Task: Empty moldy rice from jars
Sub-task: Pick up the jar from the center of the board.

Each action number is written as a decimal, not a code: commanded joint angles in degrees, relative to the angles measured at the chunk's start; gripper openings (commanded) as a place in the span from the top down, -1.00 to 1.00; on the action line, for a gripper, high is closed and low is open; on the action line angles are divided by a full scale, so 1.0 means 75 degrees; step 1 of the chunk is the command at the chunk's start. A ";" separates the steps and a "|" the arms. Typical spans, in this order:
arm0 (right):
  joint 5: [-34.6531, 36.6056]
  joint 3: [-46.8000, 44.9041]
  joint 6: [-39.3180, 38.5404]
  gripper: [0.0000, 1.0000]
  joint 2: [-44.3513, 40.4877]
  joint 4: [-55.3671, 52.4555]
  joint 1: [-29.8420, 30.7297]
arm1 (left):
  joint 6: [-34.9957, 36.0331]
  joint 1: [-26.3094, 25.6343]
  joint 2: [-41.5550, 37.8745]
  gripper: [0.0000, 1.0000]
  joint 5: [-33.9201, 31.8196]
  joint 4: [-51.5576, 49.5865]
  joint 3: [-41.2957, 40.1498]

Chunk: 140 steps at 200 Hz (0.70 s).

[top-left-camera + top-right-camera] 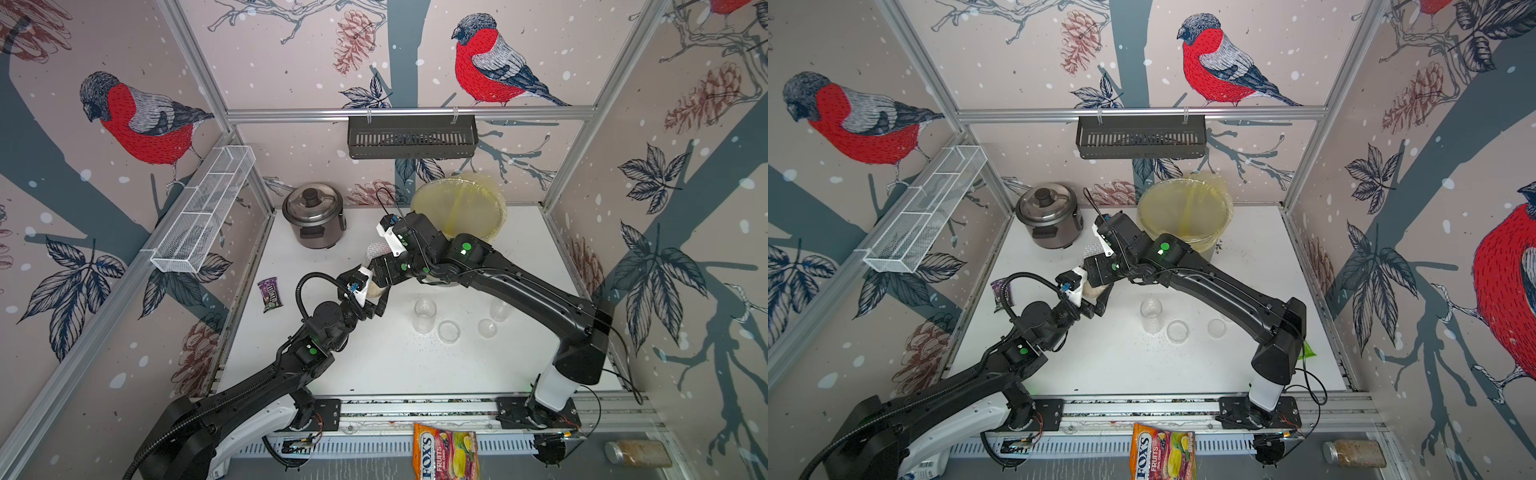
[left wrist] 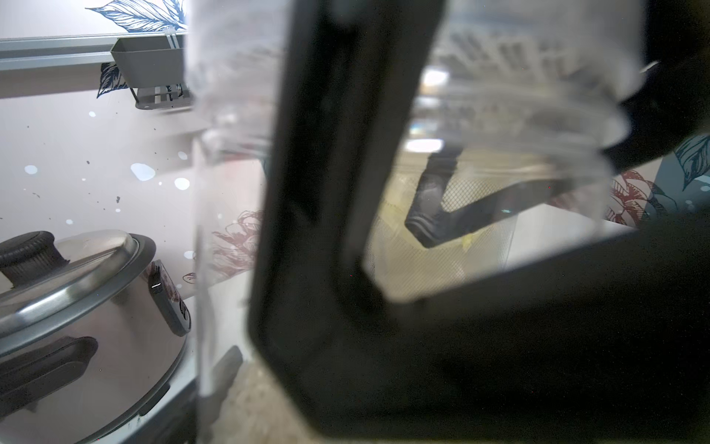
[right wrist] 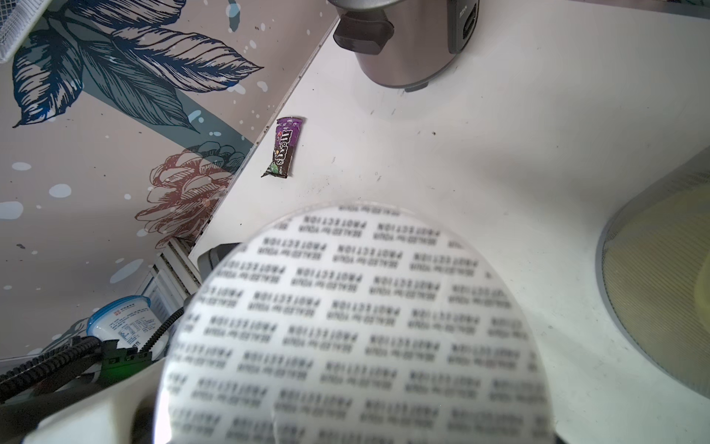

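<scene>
Here, the left fingers [image 2: 326, 192] stand wide open around the wide jar [image 2: 499, 127], closing on its clear wall from either side. The jar leans, raised off the counter [image 1: 395, 365]. The moldy rice [image 1: 376, 291] lies as a pale beige mass in the jar's bottom end, right between those fingers.

The right fingers [image 2: 430, 219] come in from the opposite end. They are set wide about the jar's mouth and hold the silver lid [image 1: 376, 249], whose printed face fills the right wrist view. Whether the lid sits on the threads or just clear of them I cannot tell.

Just beyond the right fingers stands the bin [image 1: 415, 201] with its yellow bag. The rice cooker [image 1: 313, 216] is near them on the other side.

Well apart from both pairs of fingers, toward the right arm's base, a narrow jar [image 1: 424, 313] and a second narrow jar [image 1: 500, 309] stand uncapped on the counter. Their clear lids [image 1: 449, 331] [image 1: 487, 327] lie just beside them.
</scene>
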 commanded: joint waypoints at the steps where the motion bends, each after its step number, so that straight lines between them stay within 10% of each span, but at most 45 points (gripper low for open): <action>1: -0.0185 -0.0020 0.0011 -0.42 -0.0049 0.0211 -0.0001 | 0.0256 -0.0010 0.0031 -0.87 0.0172 0.0403 0.0057; 140: -0.0339 -0.0220 0.0125 -0.63 -0.0243 0.0491 -0.0043 | 0.0309 -0.0010 0.0163 -0.10 0.0548 0.0086 0.0234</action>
